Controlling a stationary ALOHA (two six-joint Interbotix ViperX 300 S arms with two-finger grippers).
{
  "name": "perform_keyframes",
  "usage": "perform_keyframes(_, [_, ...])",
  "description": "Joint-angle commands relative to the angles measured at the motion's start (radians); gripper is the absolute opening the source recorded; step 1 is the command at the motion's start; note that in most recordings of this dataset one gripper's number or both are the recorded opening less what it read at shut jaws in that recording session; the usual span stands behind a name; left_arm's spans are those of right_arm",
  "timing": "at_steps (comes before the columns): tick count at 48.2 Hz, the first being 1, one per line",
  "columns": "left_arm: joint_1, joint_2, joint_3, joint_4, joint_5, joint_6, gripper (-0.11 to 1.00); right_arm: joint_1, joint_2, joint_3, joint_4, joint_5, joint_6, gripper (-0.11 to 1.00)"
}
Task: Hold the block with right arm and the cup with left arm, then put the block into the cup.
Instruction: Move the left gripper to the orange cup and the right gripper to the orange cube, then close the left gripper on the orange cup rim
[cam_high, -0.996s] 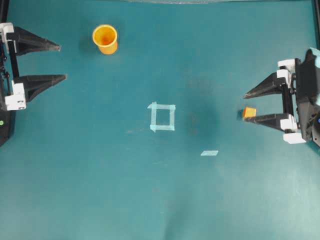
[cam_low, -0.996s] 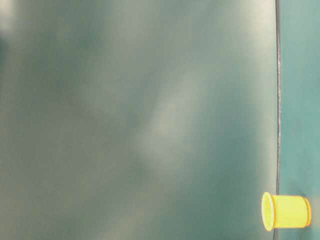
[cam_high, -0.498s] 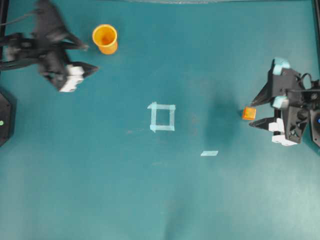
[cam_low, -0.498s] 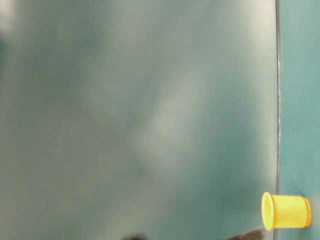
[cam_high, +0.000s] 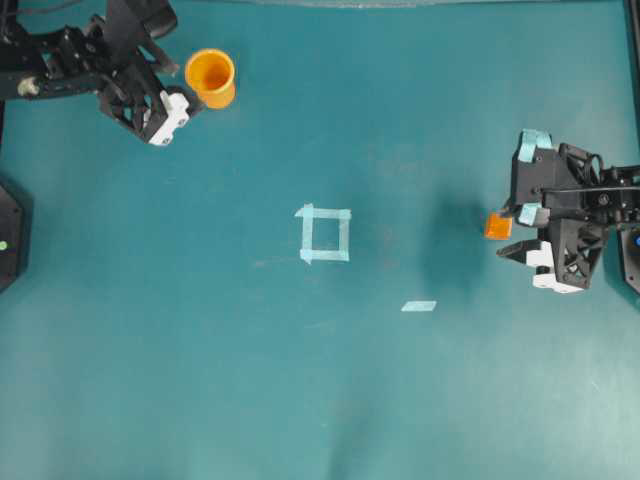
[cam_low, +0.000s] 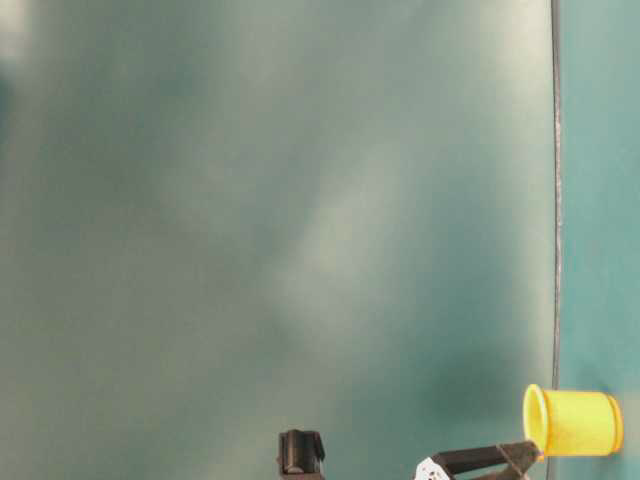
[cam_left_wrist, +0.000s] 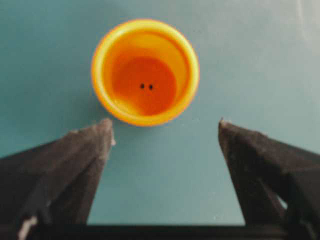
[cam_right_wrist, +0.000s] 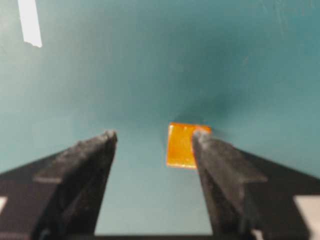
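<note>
The cup (cam_high: 210, 77) stands upright just off the spread left gripper (cam_high: 178, 88) at its three o'clock, while the spread right gripper (cam_high: 510, 232) flanks the block (cam_high: 498, 226).

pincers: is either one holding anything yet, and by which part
Nothing is held. The left pincer stands open short of the small yellow-orange plastic cup. The right pincer is open, the small orange cube beside one finger, not clamped.
</note>
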Motion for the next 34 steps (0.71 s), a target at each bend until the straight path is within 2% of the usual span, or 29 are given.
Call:
perform_keyframes(1, [0.014,0.008,-0.011,0.003,-0.012,-0.006,0.83,-0.002,-0.006,-0.015,-0.009,-0.008,0.002,0.63])
perform_keyframes(15, [0.017,0.114,-0.008,0.002,-0.043,-0.008,0.83,-0.002,-0.006,-0.015,-0.012,-0.006,0.002,0.63])
perform_keyframes(34, [0.015,0.219,-0.008,0.000,-0.239,-0.009,0.83,-0.002,-0.006,-0.017,-0.012,-0.009,0.002,0.63])
